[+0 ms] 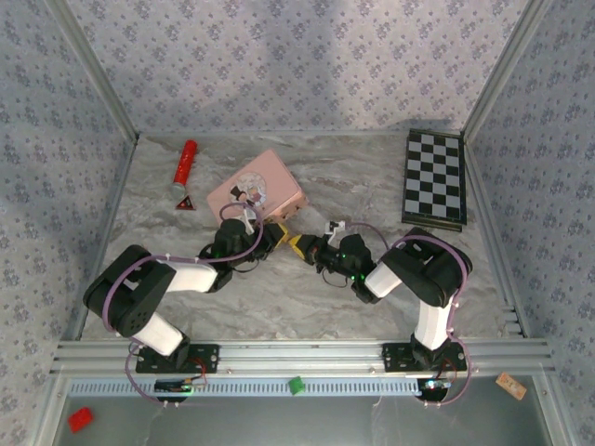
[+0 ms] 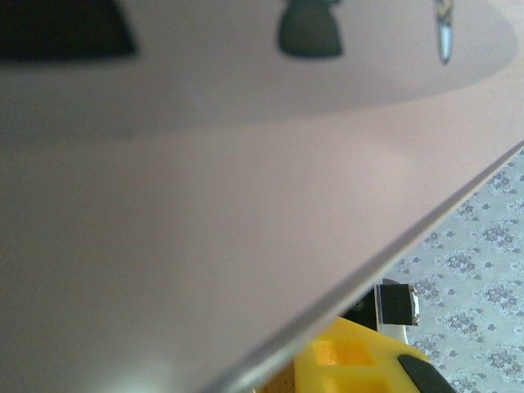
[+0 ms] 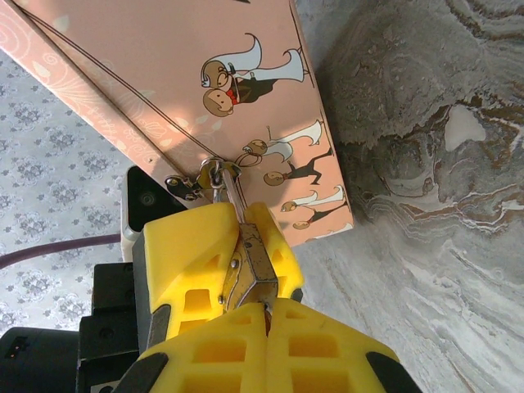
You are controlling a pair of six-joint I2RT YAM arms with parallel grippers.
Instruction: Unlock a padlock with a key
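Right gripper (image 3: 266,315) meets one padlock (image 3: 250,270), one tin (image 3: 164,65).

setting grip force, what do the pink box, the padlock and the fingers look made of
Pink box: probably thin printed tin, though card is possible; smooth satin sheen, crisp edge. Padlock: brass-coloured metal, bright glints on its edges. Fingers: matte yellow plastic, moulded with square pockets.

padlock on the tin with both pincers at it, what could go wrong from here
The padlock hangs by its shackle from the latch of the tin, so a twist could drag or tip the tin. The left pincer and right pincer crowd nose to nose at the padlock; their fingers may knock. I can't tell whether a key is seated, so it may slip.
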